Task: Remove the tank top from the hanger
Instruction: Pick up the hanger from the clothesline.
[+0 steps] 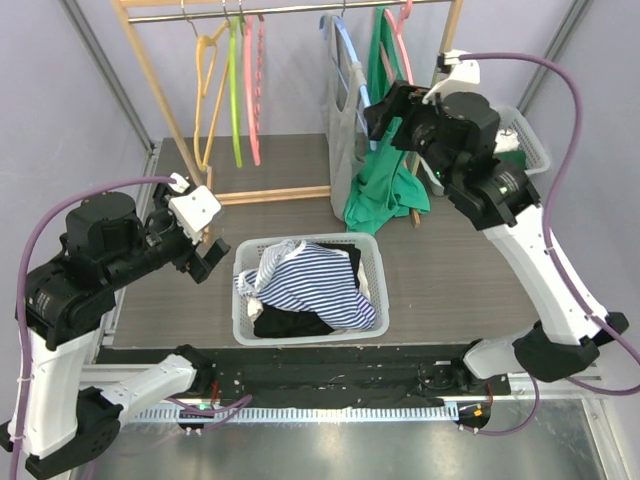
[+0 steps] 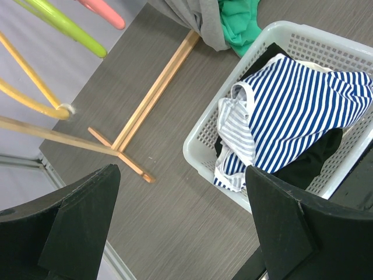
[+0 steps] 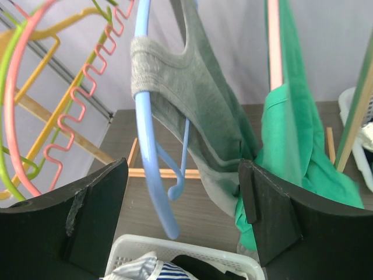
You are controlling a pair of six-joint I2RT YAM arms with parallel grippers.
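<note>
1. Left gripper (image 1: 205, 257) is recorded high over the left side of the table (image 1: 450, 280), jaws spread wide, nothing held.
2. Just beside it, a white basket (image 1: 243, 325) is noted, holding a blue-striped garment (image 1: 315, 280) over dark clothing.
3. Right gripper (image 3: 183, 216) is raised before the wooden rack (image 1: 150, 90), jaws wide apart, nothing clasped.
4. Beyond it, the grey tank top (image 3: 201, 105) is found draped by a strap over the blue hanger (image 3: 148, 169).
5. A green garment (image 3: 291, 140) is hung just right of it.
</note>
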